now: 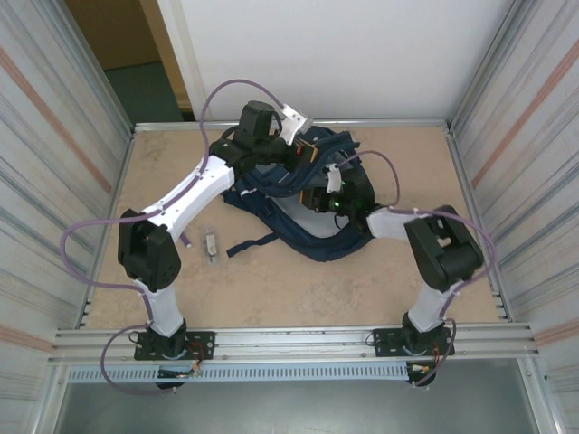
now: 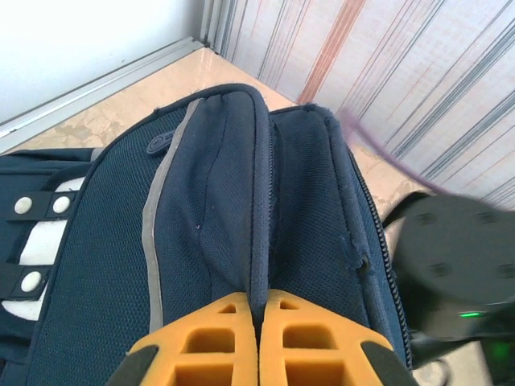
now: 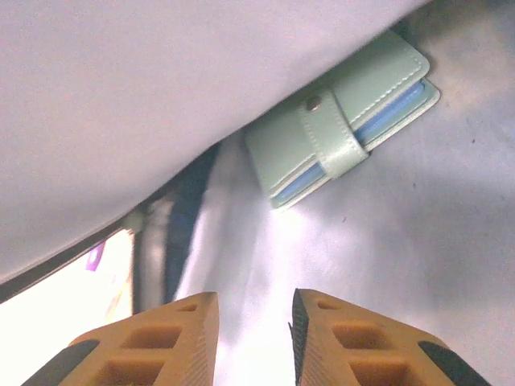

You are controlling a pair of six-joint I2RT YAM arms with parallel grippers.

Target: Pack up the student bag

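Left wrist view: your left claw [image 2: 257,299] is pinched shut on a fabric ridge of the student bag [image 2: 209,209], probably to hold its mouth up. Your right claw [image 3: 253,310], inside the bag, is partly open and empty. A green wallet [image 3: 338,121] lies just ahead of it on the pale lining [image 3: 402,241].

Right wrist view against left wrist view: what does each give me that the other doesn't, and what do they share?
Right wrist: a pale green snap-strap wallet lying on pale lining, beyond the right gripper, jaws apart and empty. Left wrist: the student bag from outside, navy with a grey stripe and white buckle patch, the left gripper pinching its top ridge. Shared: orange fingers at the bottom edge; apparently the same bag, inside and out.
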